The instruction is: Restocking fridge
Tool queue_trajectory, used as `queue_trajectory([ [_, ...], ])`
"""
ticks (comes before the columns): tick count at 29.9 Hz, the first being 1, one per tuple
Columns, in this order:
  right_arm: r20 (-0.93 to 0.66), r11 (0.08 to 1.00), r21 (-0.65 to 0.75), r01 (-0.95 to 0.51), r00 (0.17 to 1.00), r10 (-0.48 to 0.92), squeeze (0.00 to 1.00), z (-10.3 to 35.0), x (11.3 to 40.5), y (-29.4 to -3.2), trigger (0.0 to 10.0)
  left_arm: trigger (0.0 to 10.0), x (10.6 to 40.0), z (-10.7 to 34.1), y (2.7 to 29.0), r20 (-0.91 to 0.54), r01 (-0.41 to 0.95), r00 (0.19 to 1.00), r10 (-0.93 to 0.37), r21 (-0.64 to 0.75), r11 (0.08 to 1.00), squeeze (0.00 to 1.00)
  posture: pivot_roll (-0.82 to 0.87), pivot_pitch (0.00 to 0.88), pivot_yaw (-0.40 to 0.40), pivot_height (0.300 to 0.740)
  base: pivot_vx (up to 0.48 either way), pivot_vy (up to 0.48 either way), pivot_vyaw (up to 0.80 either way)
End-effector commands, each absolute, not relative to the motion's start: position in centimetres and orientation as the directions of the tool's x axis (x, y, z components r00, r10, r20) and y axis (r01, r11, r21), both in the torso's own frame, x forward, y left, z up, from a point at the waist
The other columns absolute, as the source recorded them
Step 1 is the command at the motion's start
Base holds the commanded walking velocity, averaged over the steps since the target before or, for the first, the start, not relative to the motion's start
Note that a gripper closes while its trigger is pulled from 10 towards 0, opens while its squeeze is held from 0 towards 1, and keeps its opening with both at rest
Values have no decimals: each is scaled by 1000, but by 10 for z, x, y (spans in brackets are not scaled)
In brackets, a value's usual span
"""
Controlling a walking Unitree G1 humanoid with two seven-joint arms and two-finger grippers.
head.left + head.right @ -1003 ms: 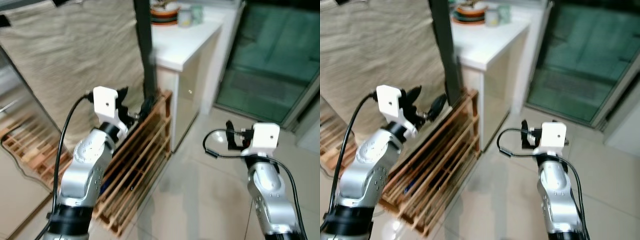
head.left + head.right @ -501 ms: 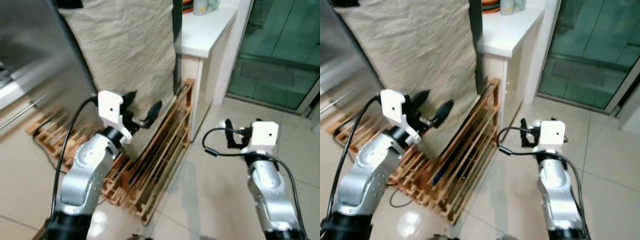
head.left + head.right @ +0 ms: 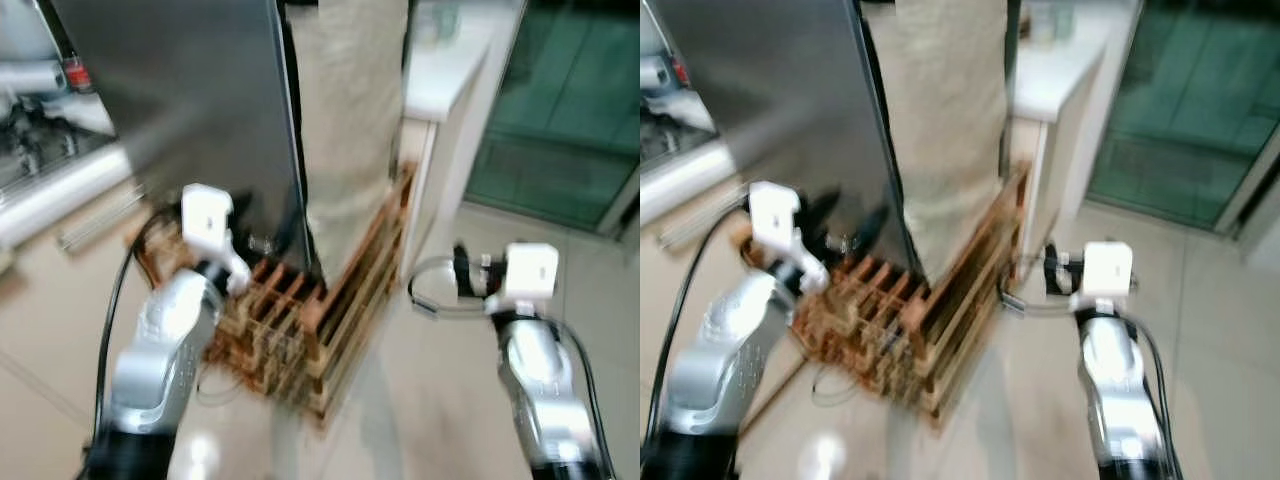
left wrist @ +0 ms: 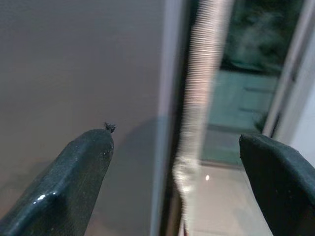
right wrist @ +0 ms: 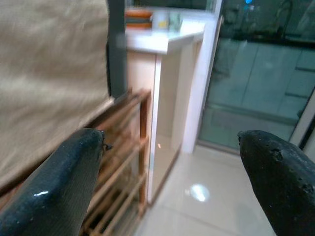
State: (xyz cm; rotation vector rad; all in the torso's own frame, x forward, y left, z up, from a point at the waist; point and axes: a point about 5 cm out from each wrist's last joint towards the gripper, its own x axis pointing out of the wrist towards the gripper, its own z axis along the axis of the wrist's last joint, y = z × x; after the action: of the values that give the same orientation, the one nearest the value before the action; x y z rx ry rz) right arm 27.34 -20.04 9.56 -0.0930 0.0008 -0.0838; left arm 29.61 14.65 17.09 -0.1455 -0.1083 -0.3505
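Meanwhile, the robot stands before the fridge, whose dark steel side takes up the upper left of the head views, blurred as though the camera is on the move. Both arms are held at about table-top height with nothing in them, a carrying-free posture that suits an approach rather than a placement.

The left gripper points at the fridge's grey panel and its right-hand edge; its two black fingers are spread wide apart and hold nothing, probably readied to catch a door edge or handle. The right gripper sits at the centre right of the head views, aimed past the wooden pallet toward the white counter; its fingers are likewise parted and empty.

A beige cloth hangs at top centre, draped down onto the pallet, which lies on the tiled floor against the fridge's base, likely keeping things off the tiles. A dark glass door fills the upper right.

At the far upper left of the left eye view a bright strip suggests a kitchen counter with a stove and a bottle, though blur leaves it uncertain. No goods for restocking can be made out, so the job appears to be at its start.
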Motion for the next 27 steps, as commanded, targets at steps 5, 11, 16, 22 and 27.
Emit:
queue_trajectory([
  [5, 36, 993, -98, 69, 997, -66, 0, 103, 279, -197, 10000, 10000, 313, 177, 141, 119, 300, 952, -282, -175, 938, 0, -109, 0, 65, 740, 0, 0, 0],
  [11, 46, 994, -96, 57, 998, -53, 0, 104, 281, -192, 10000, 10000, 327, 180, 122, 111, 331, 943, -315, -175, 927, 0, -117, 0, 72, 740, 0, 0, 0],
  [16, 48, 994, -97, 56, 998, -51, 0, 104, 281, -192, 10000, 10000, 330, 183, 113, 115, 358, 933, -341, -211, 909, 0, -125, 0, 77, 740, 0, 0, 0],
  [22, 48, 994, -97, 58, 997, -54, 0, 103, 279, -191, 10000, 10000, 333, 191, 104, 141, 392, 919, -368, -230, 891, 0, -129, 0, 76, 740, 0, 0, 0],
  [27, 51, 994, -98, 50, 998, -45, 0, 104, 279, -188, 10000, 10000, 344, 200, 97, 165, 411, 910, -382, -224, 884, 0, -130, 0, 75, 740, 0, 0, 0],
])
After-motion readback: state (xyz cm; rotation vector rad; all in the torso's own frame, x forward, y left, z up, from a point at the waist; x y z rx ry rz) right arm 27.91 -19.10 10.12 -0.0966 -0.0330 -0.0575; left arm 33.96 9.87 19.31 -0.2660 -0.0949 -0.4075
